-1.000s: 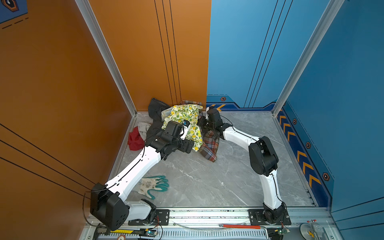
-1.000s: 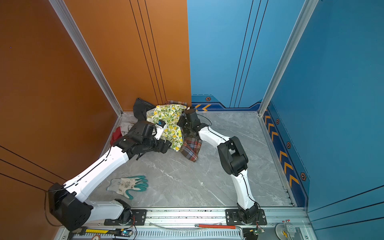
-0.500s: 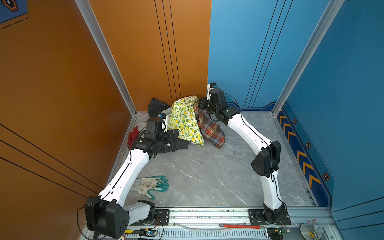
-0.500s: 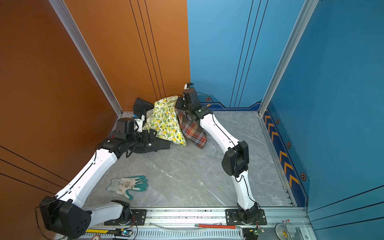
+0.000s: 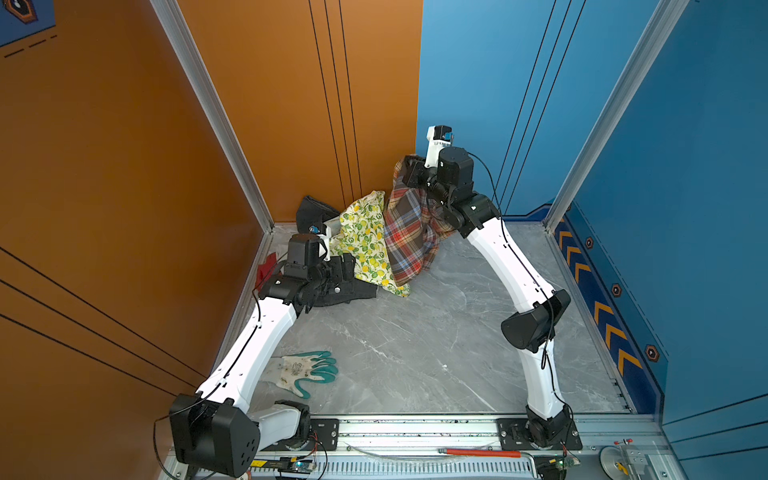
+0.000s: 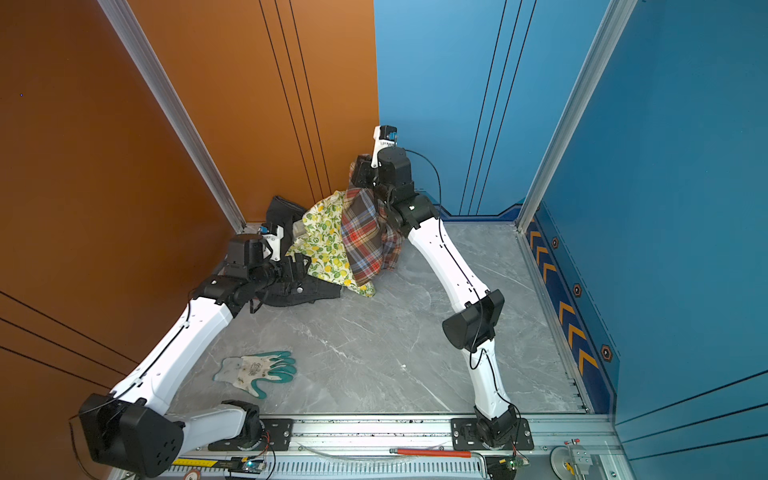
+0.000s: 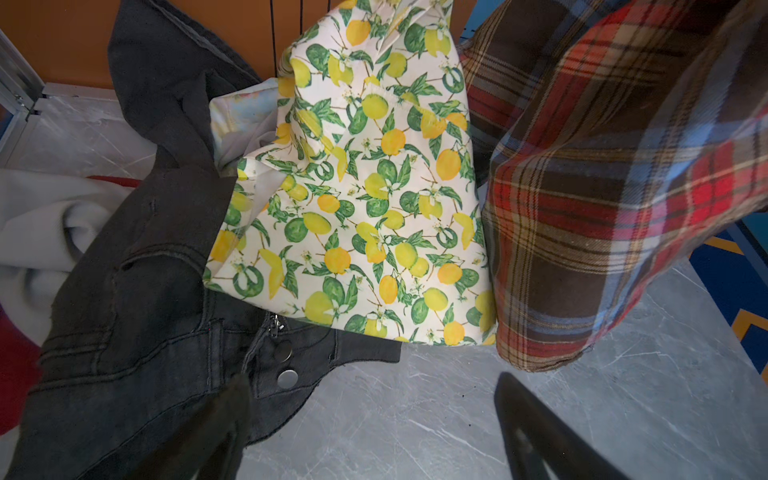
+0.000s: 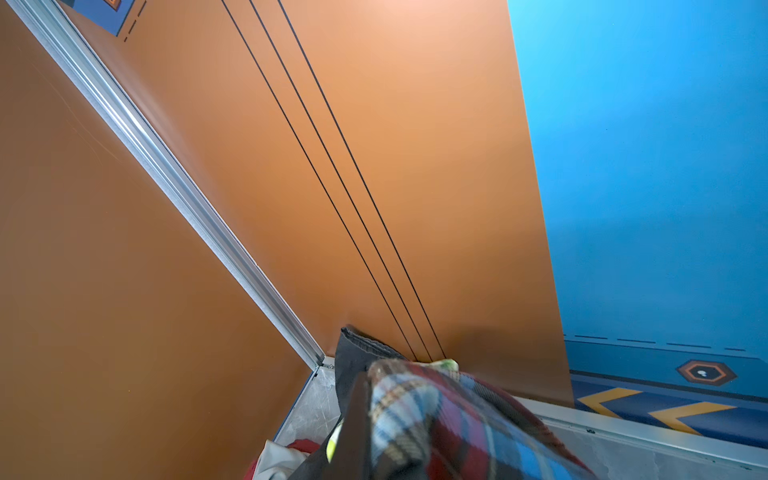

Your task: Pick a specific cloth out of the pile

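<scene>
Plaid cloth (image 5: 409, 237) hangs clamped in the right hand (image 5: 406, 167); only the left wrist view shows the left hand (image 7: 370, 392) gaping

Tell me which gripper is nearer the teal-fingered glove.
Left. The left gripper hangs open over the dark jeans, behind the glove; the right gripper is high near the middle of the back wall, gripping the plaid cloth.

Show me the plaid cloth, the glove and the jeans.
Plaid cloth (image 5: 409, 237): a top view, its hanging middle.
Glove (image 5: 292, 368): a top view, its white palm.
Jeans (image 7: 137, 291): left wrist view, beside a pocket.
</scene>
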Available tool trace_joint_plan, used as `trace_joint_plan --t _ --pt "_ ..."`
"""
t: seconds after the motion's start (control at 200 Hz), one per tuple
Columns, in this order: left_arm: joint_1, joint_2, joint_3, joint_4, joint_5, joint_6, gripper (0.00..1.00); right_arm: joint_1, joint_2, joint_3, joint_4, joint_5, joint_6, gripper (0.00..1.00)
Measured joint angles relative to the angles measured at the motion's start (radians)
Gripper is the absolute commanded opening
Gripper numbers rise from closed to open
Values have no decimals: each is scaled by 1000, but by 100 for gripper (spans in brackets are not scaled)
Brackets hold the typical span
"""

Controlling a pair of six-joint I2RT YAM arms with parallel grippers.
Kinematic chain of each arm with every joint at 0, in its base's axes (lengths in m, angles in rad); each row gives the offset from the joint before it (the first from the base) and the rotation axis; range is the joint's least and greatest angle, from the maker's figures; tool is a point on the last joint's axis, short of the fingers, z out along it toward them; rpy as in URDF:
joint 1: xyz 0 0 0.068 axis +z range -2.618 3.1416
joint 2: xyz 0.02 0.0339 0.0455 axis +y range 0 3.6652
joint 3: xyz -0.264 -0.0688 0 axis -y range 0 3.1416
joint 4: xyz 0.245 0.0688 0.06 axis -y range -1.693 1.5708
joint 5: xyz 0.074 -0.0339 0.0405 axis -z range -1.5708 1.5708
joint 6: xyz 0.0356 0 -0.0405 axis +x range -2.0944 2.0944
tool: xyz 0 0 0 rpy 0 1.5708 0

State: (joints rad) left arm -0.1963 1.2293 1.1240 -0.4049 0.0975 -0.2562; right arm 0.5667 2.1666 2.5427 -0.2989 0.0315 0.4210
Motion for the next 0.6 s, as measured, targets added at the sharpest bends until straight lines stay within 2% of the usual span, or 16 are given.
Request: trace_joint_plan --t 0.37,0.536,0.601 --pt "-20 32 -57 82 66 -6 94 4 -34 -2 60 -4 -58 0" --pt "-106 38 -114 214 98 7 100 6 -139 -69 68 -20 -58 0" --pt "-162 59 -113 275 101 19 98 11 -195 -120 81 -31 -58 0"
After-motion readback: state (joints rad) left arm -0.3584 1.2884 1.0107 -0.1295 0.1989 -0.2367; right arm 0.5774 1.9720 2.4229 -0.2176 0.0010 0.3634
